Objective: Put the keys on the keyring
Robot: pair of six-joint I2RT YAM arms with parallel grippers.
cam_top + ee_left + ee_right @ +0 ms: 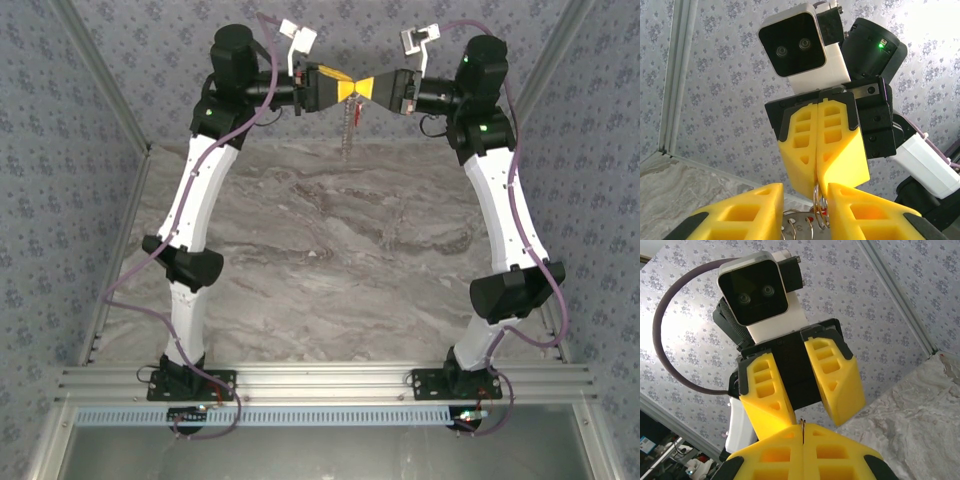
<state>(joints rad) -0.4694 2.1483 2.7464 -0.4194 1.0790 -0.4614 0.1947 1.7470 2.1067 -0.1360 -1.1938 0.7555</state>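
Right gripper: yellow-fingered right gripper (pixel 816 181) pinched tight on the thin silvery wire keyring (pixel 818 199), high above the far edge of the grey marbled table (pixel 330 250)
Left gripper: yellow-fingered left gripper (pixel 804 190) narrowly parted, straddling the ring; contact unclear
Key: tiny red-headed key (pixel 357 110) dangles under the meeting tips
Risk: an off-centre squeeze could twist the ring free; both would drop

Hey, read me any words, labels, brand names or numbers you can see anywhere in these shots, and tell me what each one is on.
No text can be read in any view.
White camera housing: no lettering shows on it.
Green indicator light: a lit dot, no characters.
Blue-and-white patch at the lower left edge of the right wrist view: too small and blurred to read.
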